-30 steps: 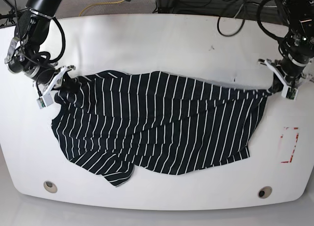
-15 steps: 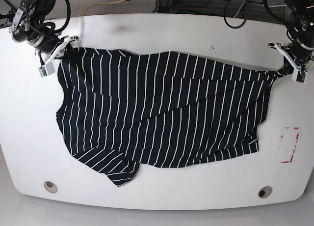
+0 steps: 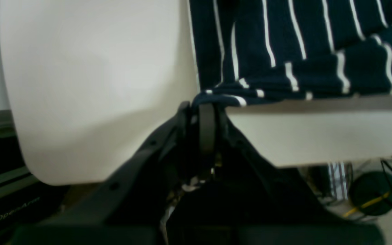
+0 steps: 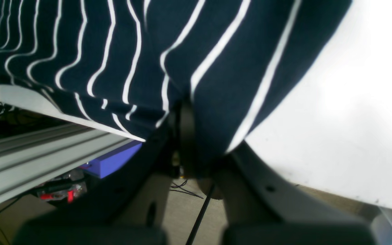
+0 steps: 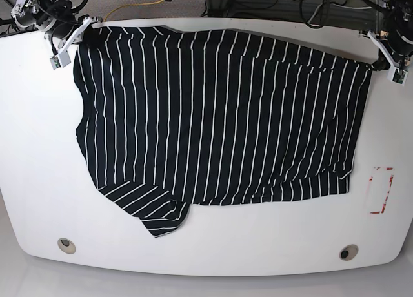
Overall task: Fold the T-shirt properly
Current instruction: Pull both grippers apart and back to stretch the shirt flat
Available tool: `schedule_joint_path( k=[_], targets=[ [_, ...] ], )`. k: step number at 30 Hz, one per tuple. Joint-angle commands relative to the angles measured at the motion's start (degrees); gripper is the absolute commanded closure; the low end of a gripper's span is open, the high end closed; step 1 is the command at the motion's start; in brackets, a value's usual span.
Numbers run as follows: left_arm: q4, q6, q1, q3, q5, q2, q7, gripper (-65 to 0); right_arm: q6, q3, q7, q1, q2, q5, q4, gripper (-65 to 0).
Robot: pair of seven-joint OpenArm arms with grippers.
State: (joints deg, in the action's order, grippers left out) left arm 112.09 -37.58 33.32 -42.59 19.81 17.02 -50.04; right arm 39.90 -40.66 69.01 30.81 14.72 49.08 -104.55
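Base view — T-shirt (image 5: 219,116) stretched between both pincers

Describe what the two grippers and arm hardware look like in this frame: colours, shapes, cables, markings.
In the base view, the left gripper and right gripper have white angular camera brackets on black arm links, with black cables looping behind. Up close, the left gripper has dark, narrow rounded pads on a black V-shaped frame. The right gripper looks the same, blurred.

Left gripper (image 3: 196,112) clamped on bunched corner of T-shirt (image 3: 301,44) at white table (image 3: 94,85) edge, striped fabric spread away across tabletop, cables (image 3: 376,199) blurred on floor below.
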Motion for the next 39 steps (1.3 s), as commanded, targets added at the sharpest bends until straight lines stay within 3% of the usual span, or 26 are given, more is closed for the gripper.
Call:
schedule_joint_path(
  k=[1,7,17,26,39],
  targets=[
    [0.7,0.0,2.1,-0.6,-0.1,0.9,0.3,0.0,0.1,-0.6,-0.9,0.9,0.2,0.5,-1.8,0.0],
    [0.0,-0.1,6.8,-0.7,-0.2,0.7,0.4,0.0,0.1,-0.6,-0.9,2.6,-0.2,0.3,-1.6,0.0],
    [-1.7,-0.2,6.9,-2.1,0.1,0.3,0.5,0.0,0.1,-1.3,-0.9,4.3,-0.2,0.6,-2.0,0.0],
    [-0.5,-1.7,1.4,-6.8,0.3,0.2,0.2,0.0,0.1,-3.6,-0.7,4.1,-0.2,0.7,-2.5,0.0],
    [-0.8,-2.4,-9.4,-6.0,-0.2,-0.6,0.1,0.0,0.1,-3.3,-0.7,-2.0,-2.5,0.4,-4.5,0.0]
  ],
)
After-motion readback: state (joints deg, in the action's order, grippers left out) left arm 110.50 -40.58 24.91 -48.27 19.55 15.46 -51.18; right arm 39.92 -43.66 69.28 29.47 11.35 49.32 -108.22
